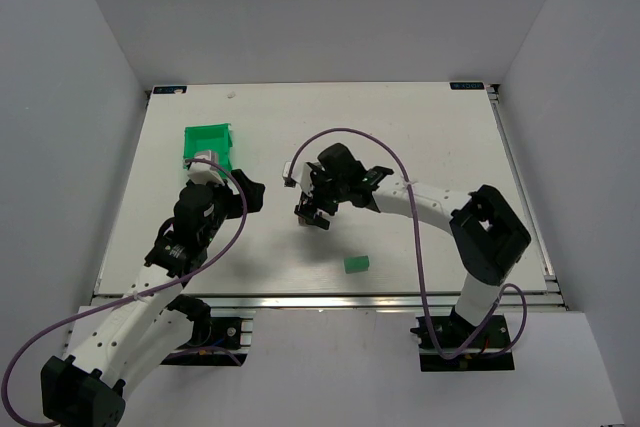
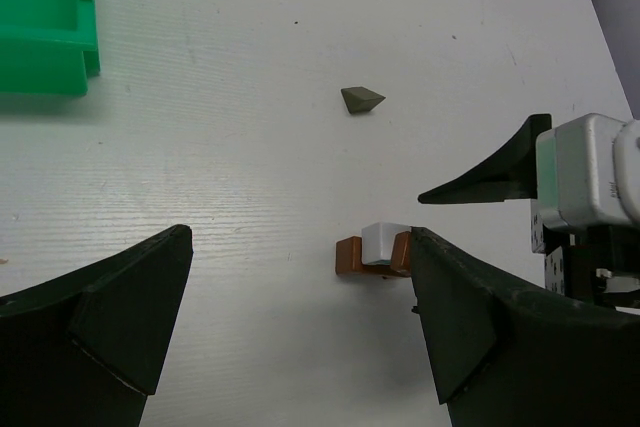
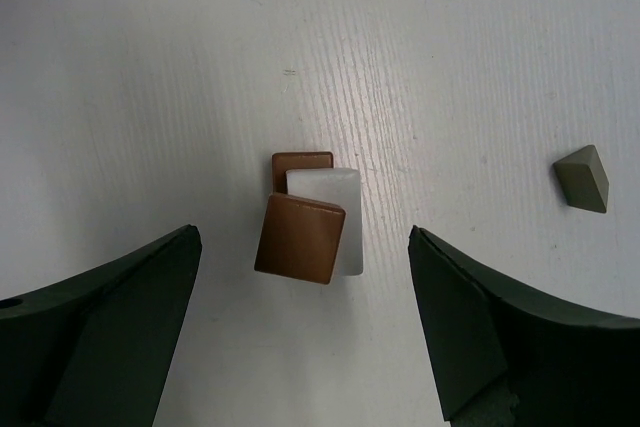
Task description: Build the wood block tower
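Observation:
The wood block tower (image 3: pixel 300 237) is a low cluster on the table, a whitish block (image 3: pixel 335 209) set between brown pieces. It also shows in the left wrist view (image 2: pixel 375 252). My right gripper (image 3: pixel 303 237) hangs open right above it, with one jaw on each side and touching nothing; in the top view (image 1: pixel 312 211) it hides the tower. My left gripper (image 2: pixel 300 237) is open and empty, high over the table to the tower's left (image 1: pixel 254 191). A small olive wedge block (image 2: pixel 361 99) lies apart from the tower (image 3: pixel 583 177). A green block (image 1: pixel 356 263) lies alone nearer the front edge.
A green plastic bin (image 1: pixel 208 143) stands at the back left, just behind the left wrist, and shows in the left wrist view (image 2: pixel 45 27). The right arm's cable loops over the middle of the white table (image 1: pixel 450 137).

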Controlling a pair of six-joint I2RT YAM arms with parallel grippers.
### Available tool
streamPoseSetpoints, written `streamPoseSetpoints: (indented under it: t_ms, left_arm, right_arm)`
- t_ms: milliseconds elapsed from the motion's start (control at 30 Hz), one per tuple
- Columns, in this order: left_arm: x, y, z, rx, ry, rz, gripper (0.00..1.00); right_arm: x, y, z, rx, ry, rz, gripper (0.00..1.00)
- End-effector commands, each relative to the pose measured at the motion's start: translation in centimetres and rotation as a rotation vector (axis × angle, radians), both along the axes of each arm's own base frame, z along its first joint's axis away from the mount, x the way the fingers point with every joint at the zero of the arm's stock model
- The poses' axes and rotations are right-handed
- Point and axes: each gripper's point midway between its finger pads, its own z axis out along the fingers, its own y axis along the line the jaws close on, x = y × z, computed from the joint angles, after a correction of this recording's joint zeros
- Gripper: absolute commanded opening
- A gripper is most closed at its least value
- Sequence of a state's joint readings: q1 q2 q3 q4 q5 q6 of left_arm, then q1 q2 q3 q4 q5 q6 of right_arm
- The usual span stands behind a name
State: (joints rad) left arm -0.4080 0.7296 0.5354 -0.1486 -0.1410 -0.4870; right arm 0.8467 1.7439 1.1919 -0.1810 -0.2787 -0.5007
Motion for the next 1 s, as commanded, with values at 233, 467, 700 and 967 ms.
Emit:
streamPoseSetpoints:
  t_ms: [233, 467, 700, 967]
  left_arm:
    - [0.0, -0.1, 0.6, 0.002, -0.029, -0.013, 0.98]
    - [0.1, -0.1, 0.5, 0.005, -0.027, -0.012, 0.98]
    - [0.2, -0.1, 0.4, 0.008, -0.024, -0.013, 0.98]
    - [0.1, -0.1, 0.5, 0.006, -0.027, -0.016, 0.98]
  right_arm:
    - [1.4, 1.2, -0.4, -0.009, -0.02, 0.002, 0.89]
    - [1.2, 1.3, -1.0, -0.017, -0.01, 0.019, 0.68]
    - [1.1, 1.3, -1.1, -0.019, -0.007, 0.028, 0.63]
    - [1.3, 1.4, -1.6, -0.026, -0.005, 0.029, 0.48]
